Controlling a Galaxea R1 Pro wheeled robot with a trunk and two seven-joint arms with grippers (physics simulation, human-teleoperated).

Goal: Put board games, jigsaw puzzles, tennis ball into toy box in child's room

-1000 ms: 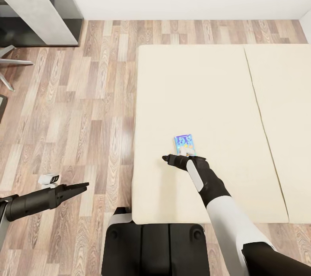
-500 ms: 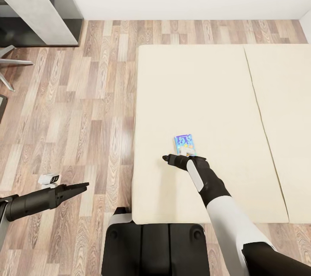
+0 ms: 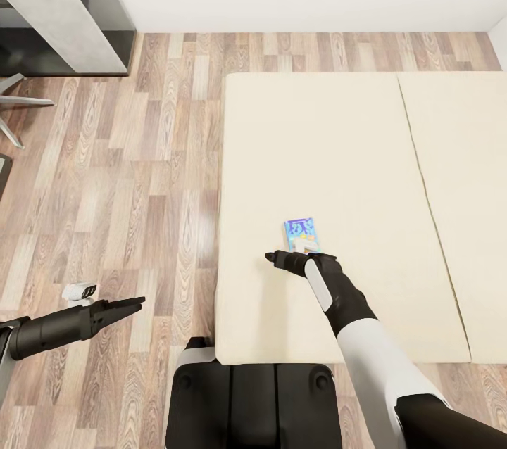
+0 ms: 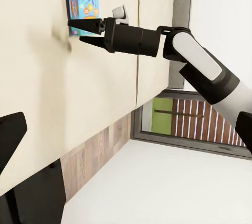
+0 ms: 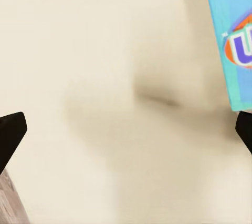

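board game (image 3: 301, 234) lies flat on bed (image 3: 338, 153), touching right pincer (image 3: 282, 260), spread wide over bare bed beside it; looks thin, stiff, light; pinch short edges; left pincer (image 3: 134, 305) wide open, idle

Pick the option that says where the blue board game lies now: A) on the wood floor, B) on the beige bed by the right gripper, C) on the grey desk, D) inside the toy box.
B: the blue board game lies flat on the bed, right beside the right gripper.
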